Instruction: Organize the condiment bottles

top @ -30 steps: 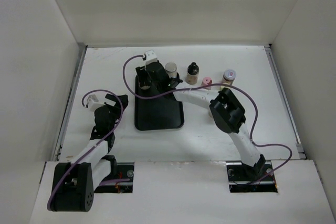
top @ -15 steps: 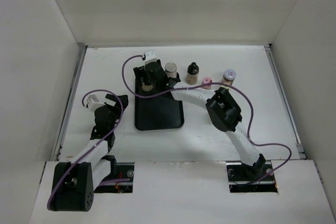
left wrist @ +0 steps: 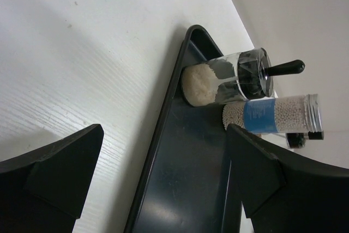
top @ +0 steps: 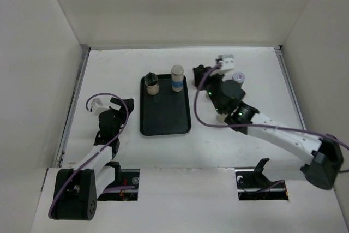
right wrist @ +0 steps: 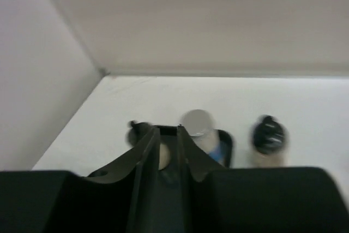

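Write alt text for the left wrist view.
Two spice bottles stand at the far end of a flat black rectangular tray on a white table: a clear bottle with a black cap and white contents, beside a bottle with a blue label band. The left gripper, open and empty, frames the bottom corners with its black fingers.

A black tray (top: 165, 115) lies on the white tabletop (top: 109, 69). At its far end stand a black-capped bottle (top: 152, 83) and, just beside it, a blue-banded bottle (top: 177, 78). The right arm (top: 272, 132) reaches over the tabletop beside the tray, near a lilac-capped bottle (top: 238, 76).
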`<state>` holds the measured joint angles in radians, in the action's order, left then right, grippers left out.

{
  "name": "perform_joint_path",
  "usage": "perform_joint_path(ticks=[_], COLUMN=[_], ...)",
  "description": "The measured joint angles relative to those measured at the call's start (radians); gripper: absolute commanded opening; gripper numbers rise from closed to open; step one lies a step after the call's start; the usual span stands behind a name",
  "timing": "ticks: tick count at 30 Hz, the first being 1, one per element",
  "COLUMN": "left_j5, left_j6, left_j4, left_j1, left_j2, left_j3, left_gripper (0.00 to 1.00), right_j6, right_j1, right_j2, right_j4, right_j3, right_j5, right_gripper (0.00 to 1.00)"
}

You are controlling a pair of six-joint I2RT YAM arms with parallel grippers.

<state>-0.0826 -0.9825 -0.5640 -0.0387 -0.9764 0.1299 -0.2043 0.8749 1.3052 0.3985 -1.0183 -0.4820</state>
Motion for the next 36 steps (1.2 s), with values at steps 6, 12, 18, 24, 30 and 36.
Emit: perform_joint_path(ticks=[6, 12, 18, 24, 30, 36], left_j5=[-0.001, -0.011, -0.015, -0.016, -0.014, -0.011], left_j6=[0.0, 0.0, 0.0, 0.0, 0.0, 0.0], left_j4=[0.001, 0.0, -0.001, 0.0, -0.001, 0.0], left_j1=[-0.016, -0.034, -0.037, -0.041, -0.04, -0.027], left_j2=[-0.016, -0.022, -0.022, -0.022, -0.026, -0.025], left_j3=[0.0, 0.0, 0.0, 0.0, 0.0, 0.0], left_gripper=[1.0, 1.0, 1.0, 1.0, 1.0, 1.0], right_j6=[-0.074, -0.152, -0.212, -0.222, -0.219, -0.21], right_j1=[-0.109, -0.16, -0.207, -0.214, -0.214, -0.204], right_j2=[-0.298, -0.34, -0.259, -0.151, -0.057, -0.05], right_j4=[-0.144, -0.38, -0.469, -0.477, -0.469, -0.46], right_j3=[0.323, 0.378, 0.378, 0.373, 0.328, 0.327], right_j5=[-0.252, -0.323, -0.28, -0.217, -0.204, -0.21], right_gripper=[0.88, 1.0, 1.0, 0.94, 0.68, 0.49])
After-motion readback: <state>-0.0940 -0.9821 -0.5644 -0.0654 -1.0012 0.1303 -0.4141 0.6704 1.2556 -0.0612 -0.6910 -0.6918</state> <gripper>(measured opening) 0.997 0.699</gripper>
